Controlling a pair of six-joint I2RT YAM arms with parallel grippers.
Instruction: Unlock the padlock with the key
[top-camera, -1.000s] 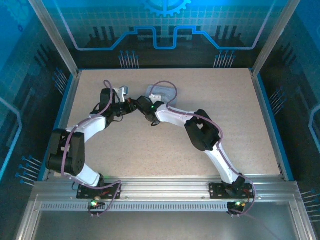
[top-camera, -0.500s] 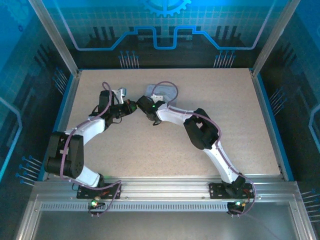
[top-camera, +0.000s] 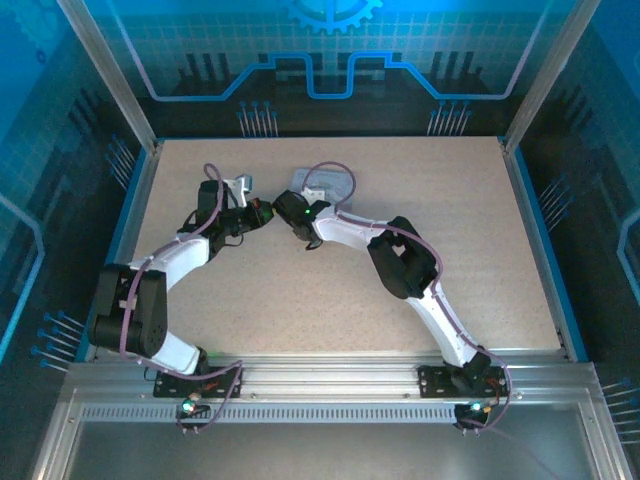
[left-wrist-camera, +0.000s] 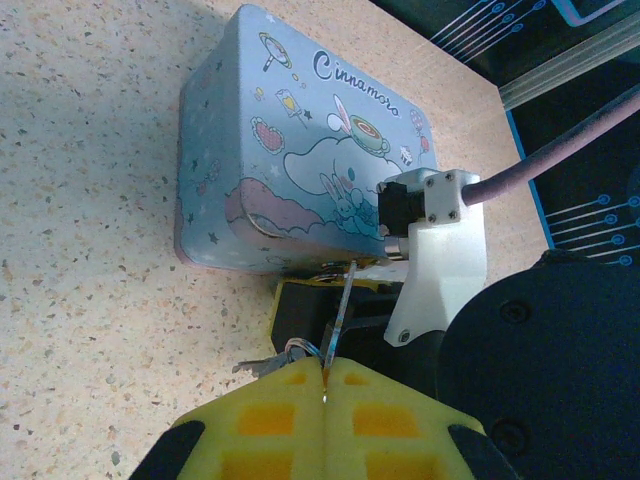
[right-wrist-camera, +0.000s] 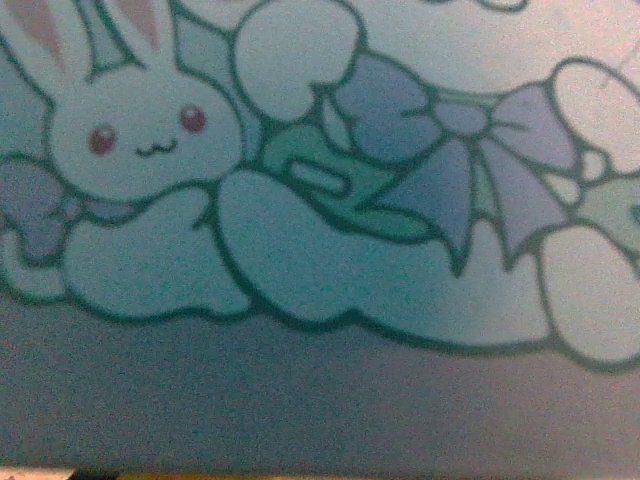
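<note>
At the left side of the table (top-camera: 450, 250), we had our left arm (top-camera: 180, 255) stretched out toward the far edge. The left gripper (left-wrist-camera: 325, 385) had its yellow pads (left-wrist-camera: 265, 420) pressed tight together, and they pinched the key (left-wrist-camera: 341, 300) between them. The key was thin and silvery. It stuck straight out from the pads and pointed at the tin (left-wrist-camera: 300, 160). A small loop of thin wires on the right gripper showed behind the key.

Just to the right, the right gripper (top-camera: 287, 207) met the left one almost tip to tip. A dark and yellow part of it sat just past the end of the key, low against the near side of the tin. A pink cable (left-wrist-camera: 540, 165) ran off behind it. We could not tell if its fingers were apart or together.

The pale blue tin lay flat near the far edge of the table, a bit left of the middle. Our right wrist camera was very close to its lid, and we saw a white bunny (right-wrist-camera: 130, 130) and a bow (right-wrist-camera: 450, 190) painted there.
</note>
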